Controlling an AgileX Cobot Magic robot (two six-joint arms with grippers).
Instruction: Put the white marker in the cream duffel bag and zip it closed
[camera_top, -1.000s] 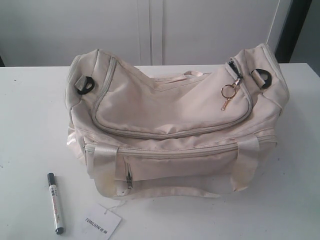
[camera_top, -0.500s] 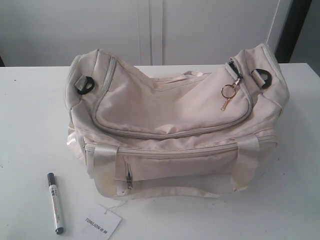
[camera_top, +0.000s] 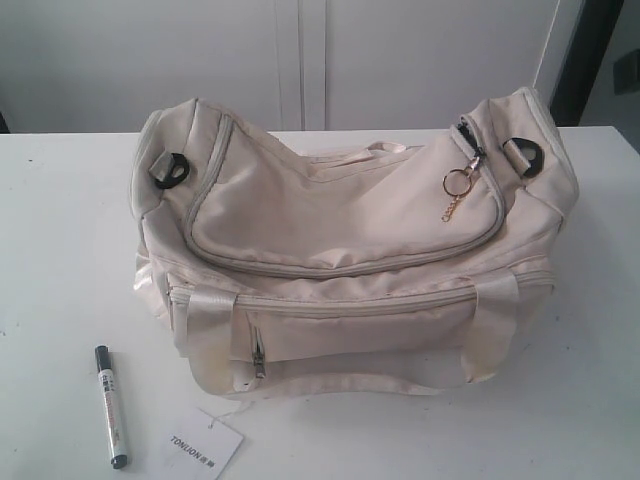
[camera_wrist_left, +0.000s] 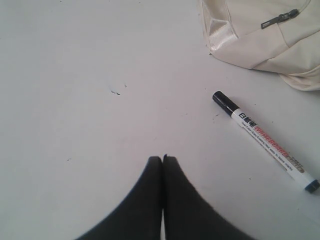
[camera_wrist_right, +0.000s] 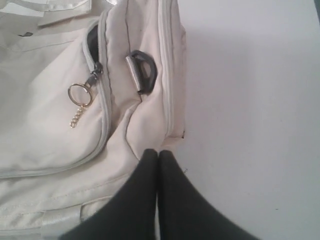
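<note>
Both grippers closed and empty; white marker on the table, outside the bag.

The white marker (camera_top: 111, 407) lies flat on the table (camera_top: 60, 230), near the left front corner of the cream duffel bag (camera_top: 350, 250) and just beside a paper hang tag (camera_top: 205, 445). The left gripper (camera_wrist_left: 162, 159) has its fingers pressed together and holds nothing. The marker lies off to one side of the fingertips, apart from them, with its dark cap end pointing toward the bag. The right gripper (camera_wrist_right: 159, 151) also has its fingers pressed together, with the tips in the air, well clear of the bag's right end. The top zip pull (camera_wrist_right: 95, 75) with its gold ring sits at that end.
</note>
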